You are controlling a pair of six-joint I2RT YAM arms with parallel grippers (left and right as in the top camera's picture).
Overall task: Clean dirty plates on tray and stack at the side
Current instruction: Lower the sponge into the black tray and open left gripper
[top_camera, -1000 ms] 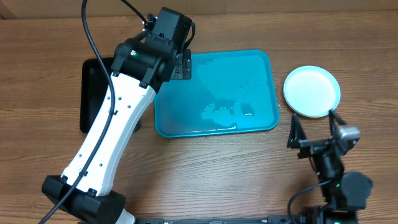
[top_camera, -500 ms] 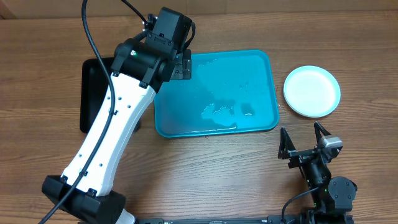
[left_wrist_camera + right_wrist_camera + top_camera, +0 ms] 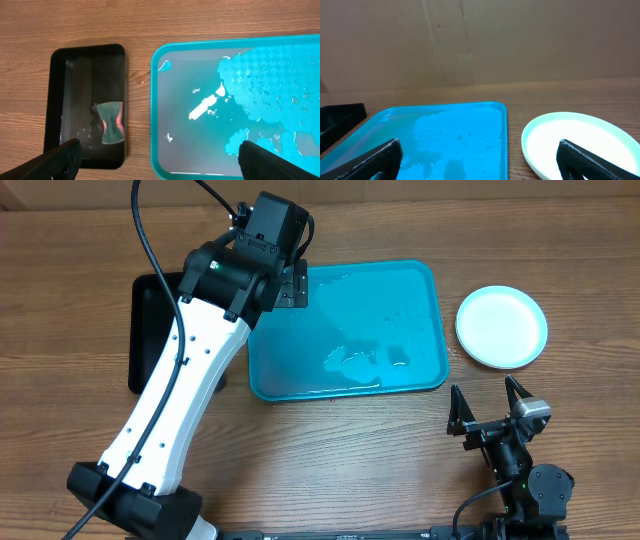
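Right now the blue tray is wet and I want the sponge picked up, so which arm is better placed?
Left. The left gripper hovers open between the black tray and the blue tray, with the sponge in its view. The right gripper sits beyond the blue tray, by the plates.

Glossy wet plastic tray (image 3: 420, 290), wood-grain table (image 3: 340, 450), smooth white plate (image 3: 502, 326).

On the desk (image 3: 330, 450), the tray (image 3: 410, 290) sits in the middle. The plates (image 3: 501, 327) lie near its right side, not touching it. A smaller tray (image 3: 150, 330) lies to its left, holding what may be a sponge (image 3: 110, 129).
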